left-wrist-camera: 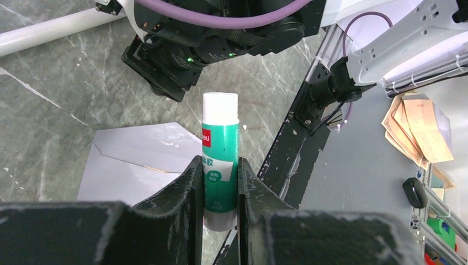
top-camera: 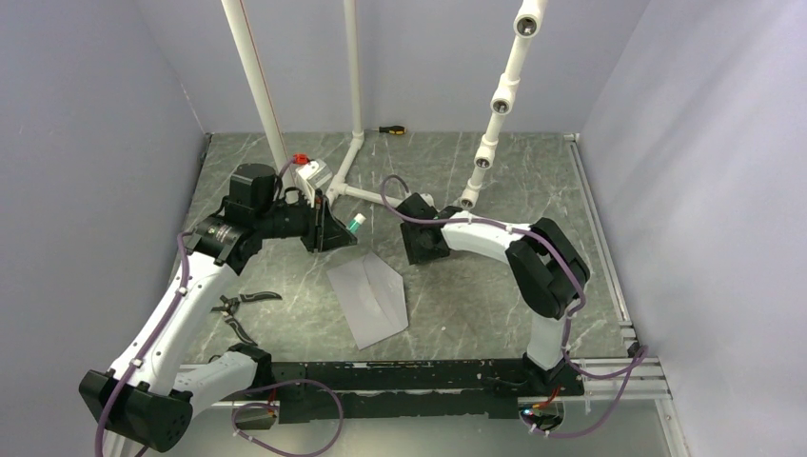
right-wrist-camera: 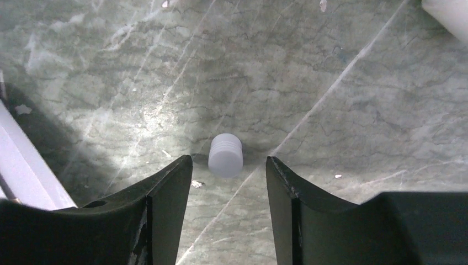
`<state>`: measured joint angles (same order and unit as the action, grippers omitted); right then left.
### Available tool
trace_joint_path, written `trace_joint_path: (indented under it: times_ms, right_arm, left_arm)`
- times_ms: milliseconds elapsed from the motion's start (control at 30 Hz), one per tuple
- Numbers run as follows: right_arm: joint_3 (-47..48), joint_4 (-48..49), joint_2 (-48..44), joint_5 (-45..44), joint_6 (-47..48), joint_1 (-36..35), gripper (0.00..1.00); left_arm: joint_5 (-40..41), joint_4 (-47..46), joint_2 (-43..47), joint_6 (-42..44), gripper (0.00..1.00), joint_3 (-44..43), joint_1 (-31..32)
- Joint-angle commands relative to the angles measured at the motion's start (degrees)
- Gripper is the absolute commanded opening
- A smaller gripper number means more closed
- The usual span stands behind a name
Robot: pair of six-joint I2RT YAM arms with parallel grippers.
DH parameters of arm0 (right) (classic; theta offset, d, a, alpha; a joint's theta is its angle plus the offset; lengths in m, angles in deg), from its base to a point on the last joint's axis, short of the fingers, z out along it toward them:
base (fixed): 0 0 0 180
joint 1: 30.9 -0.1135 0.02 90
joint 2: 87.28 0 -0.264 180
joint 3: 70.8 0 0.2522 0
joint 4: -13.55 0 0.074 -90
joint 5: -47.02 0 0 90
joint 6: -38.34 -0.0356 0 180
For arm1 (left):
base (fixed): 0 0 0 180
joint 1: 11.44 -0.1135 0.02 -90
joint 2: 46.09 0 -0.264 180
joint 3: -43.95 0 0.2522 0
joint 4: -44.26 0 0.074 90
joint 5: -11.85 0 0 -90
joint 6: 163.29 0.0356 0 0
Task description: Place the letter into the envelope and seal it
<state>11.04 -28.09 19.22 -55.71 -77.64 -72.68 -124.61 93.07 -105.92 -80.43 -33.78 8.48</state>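
The pale grey envelope [top-camera: 369, 297] lies flat on the marble table between the arms, flap open; it also shows in the left wrist view [left-wrist-camera: 138, 157]. A thin tan edge [left-wrist-camera: 155, 169] at its mouth may be the letter; the rest is hidden. My left gripper [top-camera: 344, 228] hovers above the envelope's far end, shut on an uncapped green-and-white glue stick [left-wrist-camera: 221, 149], white tip outward. My right gripper [top-camera: 422, 244] is open, pointing down at the table to the envelope's right. A small white ribbed cap [right-wrist-camera: 225, 155] stands on the table just beyond its fingertips [right-wrist-camera: 182, 165].
White pipe frames [top-camera: 354, 157] stand at the back, with a screwdriver [top-camera: 392, 129] behind them. A black tool [top-camera: 240, 307] lies near the left arm. A metal rail [top-camera: 600, 248] runs along the table's right side. Tan papers [left-wrist-camera: 419, 127] are stacked off the table.
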Motion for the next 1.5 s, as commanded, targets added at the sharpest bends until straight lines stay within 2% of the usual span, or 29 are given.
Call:
trace_joint_path:
  times_ms: [0, 167, 300, 400, 533, 600, 733, 967, 1067, 1200, 1367, 1467]
  right_arm:
    - [5.36, -3.91, -4.79, -0.84, -1.34, -0.14, 0.58]
    - [10.37, -7.18, -11.28, -1.07, -2.42, -0.01, 0.65]
    - [11.38, -5.42, -18.10, 3.49, -4.17, 0.00, 0.67]
    - [7.99, 2.69, -25.97, 9.81, -5.11, -0.14, 0.70]
    - [0.04, 20.79, -36.30, 17.58, -7.74, -0.09, 0.77]
    - [-2.19, 27.17, -39.32, 20.61, -9.45, -0.06, 0.78]
    - [-2.97, 36.17, -39.55, 26.72, -14.38, -0.14, 0.78]
    - [-0.58, 43.80, -35.41, 31.94, -19.99, -0.14, 0.80]
    - [-0.17, 45.43, -34.60, 31.81, -21.02, -0.12, 0.75]
    - [0.74, 45.63, -33.76, 32.84, -21.26, -0.14, 0.63]
    - [1.01, 48.04, -32.26, 36.36, -22.25, -0.14, 0.60]
    - [1.32, 48.31, -31.77, 37.05, -22.28, -0.14, 0.47]
  left_arm:
    - [1.41, -2.99, 0.76, -1.71, 0.03, -0.87, 0.03]
    - [2.57, -10.67, 1.10, -7.56, 0.03, 0.42, 0.03]
    - [2.52, -15.48, 1.14, -9.77, 0.03, -0.32, 0.03]
    - [1.56, -18.78, 0.80, -11.57, 0.03, -1.05, 0.03]
    - [-0.47, -24.27, 0.38, -14.57, 0.03, -1.03, 0.02]
    - [-1.68, -26.83, 0.34, -16.10, 0.03, -0.61, 0.03]
    - [-4.30, -30.34, 0.08, -17.99, 0.03, -0.23, 0.03]
    - [-9.39, -37.26, -0.87, -22.33, 0.03, 0.23, 0.03]
    - [-10.40, -37.74, -1.12, -22.83, 0.03, 0.21, 0.03]
    - [-11.58, -37.41, -1.33, -23.03, 0.03, -0.10, 0.08]
    - [-11.12, -37.64, -1.34, -24.04, 0.03, -0.26, 0.04]
    - [-11.11, -38.75, -1.25, -25.07, 0.03, -0.08, 0.03]
